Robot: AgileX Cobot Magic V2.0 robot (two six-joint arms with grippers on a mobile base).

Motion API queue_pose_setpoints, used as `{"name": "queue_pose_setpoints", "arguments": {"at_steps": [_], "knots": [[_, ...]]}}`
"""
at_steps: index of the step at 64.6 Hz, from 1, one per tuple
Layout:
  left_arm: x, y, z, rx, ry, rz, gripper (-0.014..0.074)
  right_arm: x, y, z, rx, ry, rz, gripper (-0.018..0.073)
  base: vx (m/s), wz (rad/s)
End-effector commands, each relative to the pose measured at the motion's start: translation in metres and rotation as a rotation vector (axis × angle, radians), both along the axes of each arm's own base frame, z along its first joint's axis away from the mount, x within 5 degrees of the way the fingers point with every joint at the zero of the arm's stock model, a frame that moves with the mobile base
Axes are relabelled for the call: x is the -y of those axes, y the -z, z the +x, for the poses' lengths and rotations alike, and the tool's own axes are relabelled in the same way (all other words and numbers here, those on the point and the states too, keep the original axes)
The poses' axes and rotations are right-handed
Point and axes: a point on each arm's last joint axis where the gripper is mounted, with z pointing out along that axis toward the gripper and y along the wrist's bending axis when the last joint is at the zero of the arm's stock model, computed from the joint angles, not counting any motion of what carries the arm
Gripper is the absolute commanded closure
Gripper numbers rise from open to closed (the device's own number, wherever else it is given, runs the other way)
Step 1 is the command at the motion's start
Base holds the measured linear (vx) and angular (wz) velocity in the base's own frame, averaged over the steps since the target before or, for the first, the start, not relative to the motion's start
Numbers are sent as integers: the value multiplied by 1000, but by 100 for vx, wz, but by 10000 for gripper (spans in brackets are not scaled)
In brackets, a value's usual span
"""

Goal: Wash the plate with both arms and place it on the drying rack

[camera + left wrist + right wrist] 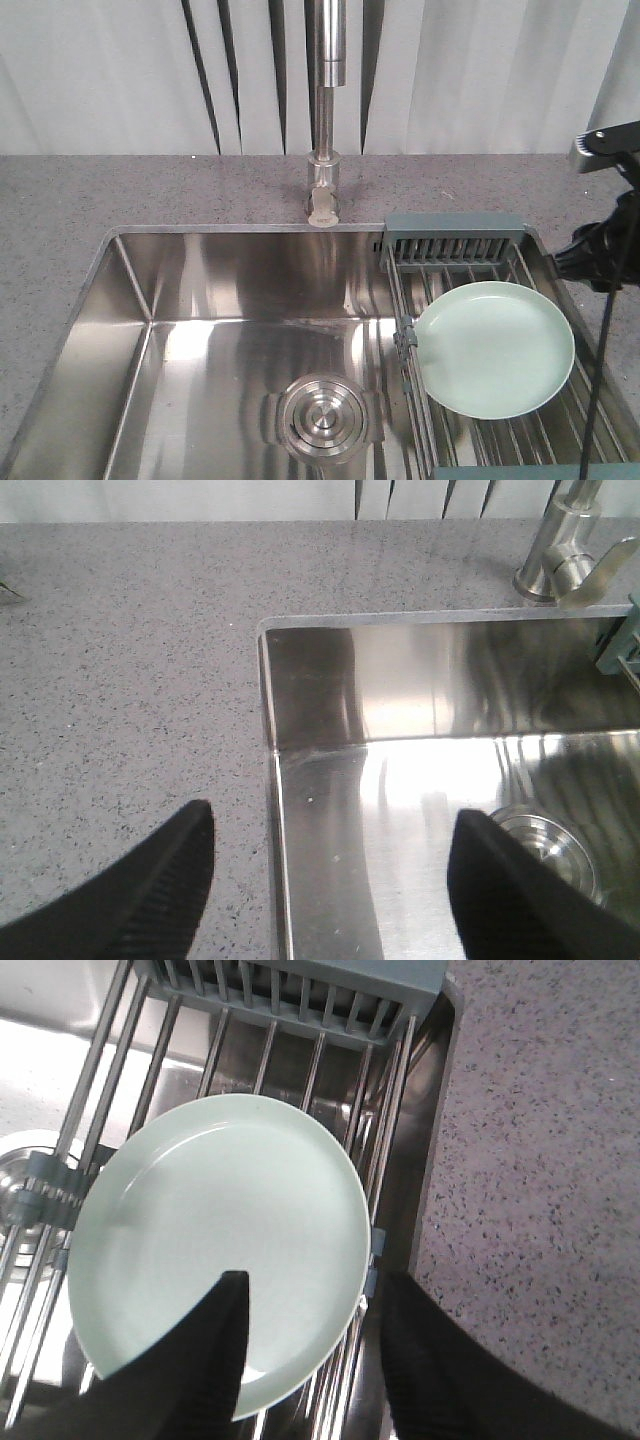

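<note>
1. Plate (220,1230): lies face up across the wire bars of the rack (290,1000), in the near half. The grey-blue end piece is beyond it. Its left rim reaches the rack's inner rail, next to the sink (250,300).
2. Handling, by judgement: stiff and light for its size, but glossy and likely slippery, more so if wet. It is probably breakable if dropped on steel. The flat centre offers no purchase, so the low raised rim is the only place to pinch. The near-right edge is the part that lies open to the tool.
3. Right gripper (315,1280): jaws spread wide and grasping nothing. Both fingers are well above the plate, by the rack's right edge, and the rim is not between them. Neither finger touches the plate.
4. Left gripper (332,815): jaws wide apart and empty, well away from the plate. One finger is over the counter (120,680), the other over the sink's left side.
5. Sink: bare steel, with the drain (322,415) near its front. No water is seen running.
6. Tap (325,100): upright behind the sink's back edge, left of the rack's end piece.
7. Finding: the plate is on the rack, and whether it has been washed cannot be judged here.
</note>
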Motion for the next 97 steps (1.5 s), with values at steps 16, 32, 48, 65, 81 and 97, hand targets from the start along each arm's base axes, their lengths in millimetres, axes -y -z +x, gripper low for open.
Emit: {"name": "queue_pose_setpoints", "arguments": {"at_steps": [16,32,48,65,81,97], "knots": [[1,-13,2,79,7,-21,132,3,-33,-87,290,20,75,258,0,0],[1,-13,2,79,7,-21,132,5,-32,-143,426,16,100,258,0,0],[1,-13,2,79,7,-21,132,6,-22,-176,493,11,123,258,0,0],[1,-13,2,79,7,-21,132,4,-13,-185,497,7,158,258,0,0],[1,-13,2,79,7,-21,132,3,-14,-185,511,8,168,258,0,0],[1,-13,2,79,7,-21,132,3,-13,-185,506,7,167,258,0,0]]}}
